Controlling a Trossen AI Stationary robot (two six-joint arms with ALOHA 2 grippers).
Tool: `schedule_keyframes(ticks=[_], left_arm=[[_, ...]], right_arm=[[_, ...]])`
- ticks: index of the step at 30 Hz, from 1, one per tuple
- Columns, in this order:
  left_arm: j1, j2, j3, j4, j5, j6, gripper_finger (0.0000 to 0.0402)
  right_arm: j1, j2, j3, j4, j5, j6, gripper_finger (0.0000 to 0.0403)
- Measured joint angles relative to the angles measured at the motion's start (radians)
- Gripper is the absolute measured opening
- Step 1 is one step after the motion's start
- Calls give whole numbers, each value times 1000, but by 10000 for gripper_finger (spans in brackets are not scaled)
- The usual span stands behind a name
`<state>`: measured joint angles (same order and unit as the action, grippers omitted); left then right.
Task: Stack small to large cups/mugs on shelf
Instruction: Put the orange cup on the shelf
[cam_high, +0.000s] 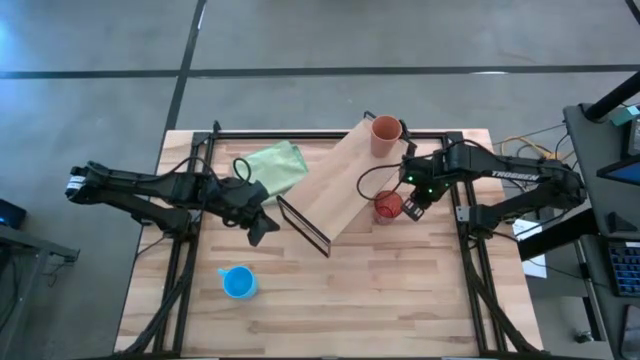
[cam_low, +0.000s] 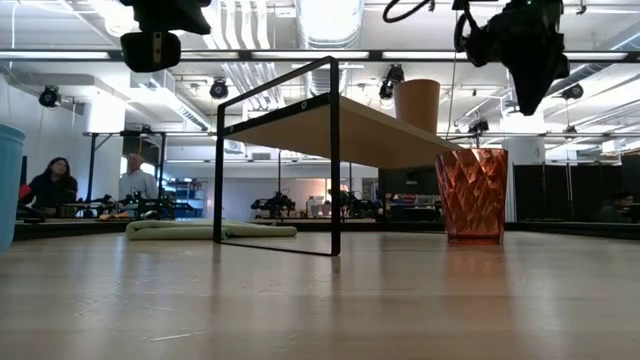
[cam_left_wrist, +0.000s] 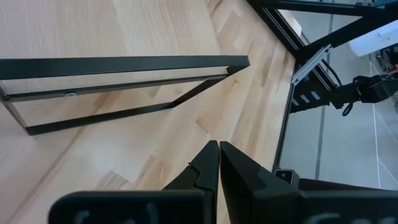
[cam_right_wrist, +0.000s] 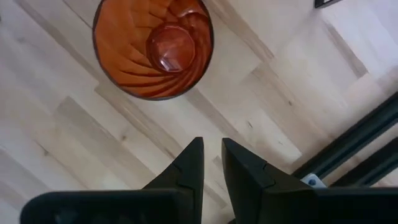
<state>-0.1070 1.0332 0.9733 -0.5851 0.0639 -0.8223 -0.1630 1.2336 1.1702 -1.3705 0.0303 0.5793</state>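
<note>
Right pincer (cam_right_wrist: 212, 163), fingers narrowly parted and empty, hovers at the red tumbler's (cam_right_wrist: 153, 46) four o'clock; descending so narrow could topple it

Even overhead lighting, soft shadows, sharp focus in most views.
Ceiling lights (cam_low: 330, 22) glare white in the low view, leaving the arms as dark silhouettes. The table (cam_high: 330, 300) is bright and evenly lit, with faint shadows. The red tumbler (cam_right_wrist: 153, 46) glows translucent. Near fingers (cam_left_wrist: 242, 180) blur slightly in the wrist views.
</note>
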Motion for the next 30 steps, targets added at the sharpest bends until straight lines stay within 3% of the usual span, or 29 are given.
schedule_keyframes(ticks=[13,18,30], left_arm=[[0,0,0,1,0,24,0],[-1,0,0,1,0,20,0],[0,0,0,1,0,19,0]], right_arm=[[-7,1,-88,191,-1,66,52],[-20,25,-121,194,68,138,52],[-26,66,-122,211,68,181,52]])
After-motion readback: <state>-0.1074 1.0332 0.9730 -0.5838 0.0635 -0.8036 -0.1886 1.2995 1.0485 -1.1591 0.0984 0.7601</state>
